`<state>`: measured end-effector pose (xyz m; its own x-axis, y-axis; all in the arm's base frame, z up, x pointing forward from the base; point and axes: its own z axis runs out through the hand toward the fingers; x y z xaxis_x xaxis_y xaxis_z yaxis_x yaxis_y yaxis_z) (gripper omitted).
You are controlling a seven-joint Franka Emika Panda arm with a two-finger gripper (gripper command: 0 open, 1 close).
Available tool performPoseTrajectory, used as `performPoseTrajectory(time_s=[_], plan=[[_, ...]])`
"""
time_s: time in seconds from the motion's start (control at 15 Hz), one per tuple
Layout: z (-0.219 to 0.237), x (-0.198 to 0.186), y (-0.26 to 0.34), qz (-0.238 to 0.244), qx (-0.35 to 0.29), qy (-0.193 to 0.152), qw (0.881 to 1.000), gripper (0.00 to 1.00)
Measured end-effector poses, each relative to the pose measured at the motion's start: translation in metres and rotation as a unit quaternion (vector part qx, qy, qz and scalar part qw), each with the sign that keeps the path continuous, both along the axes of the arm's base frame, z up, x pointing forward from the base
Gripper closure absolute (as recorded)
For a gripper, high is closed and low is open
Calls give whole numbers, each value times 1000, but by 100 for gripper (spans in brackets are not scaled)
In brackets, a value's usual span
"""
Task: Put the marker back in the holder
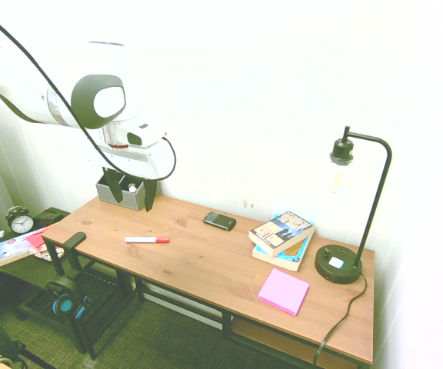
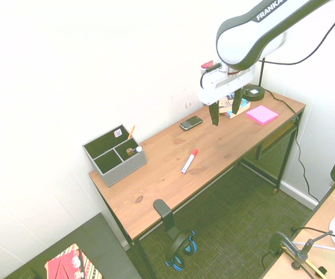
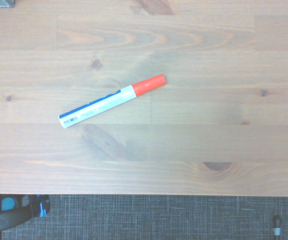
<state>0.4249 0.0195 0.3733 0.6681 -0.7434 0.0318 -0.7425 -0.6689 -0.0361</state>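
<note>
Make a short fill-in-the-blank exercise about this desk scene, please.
1. The marker has a ____ cap.
2. The marker lies flat on the ____, outside the holder.
3. The gripper hangs above the desk with its fingers ____.
4. The sticky notes near the lamp are ____.

Missing words: red; desk; open; pink

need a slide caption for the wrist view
Wrist view: red-capped marker lying flat on the wooden desk, near its front edge, untouched.
</note>
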Motion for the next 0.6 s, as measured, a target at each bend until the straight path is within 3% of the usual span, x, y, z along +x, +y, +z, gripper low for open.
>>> performPoseTrajectory(time_s=[0.2, 0.4, 0.6], plan=[[-5, 1, 2, -23, 3, -2, 1000, 0], [-33, 10, 28, -117, 4, -13, 993, 0], [-84, 20, 58, -205, 9, -11, 979, 0]])
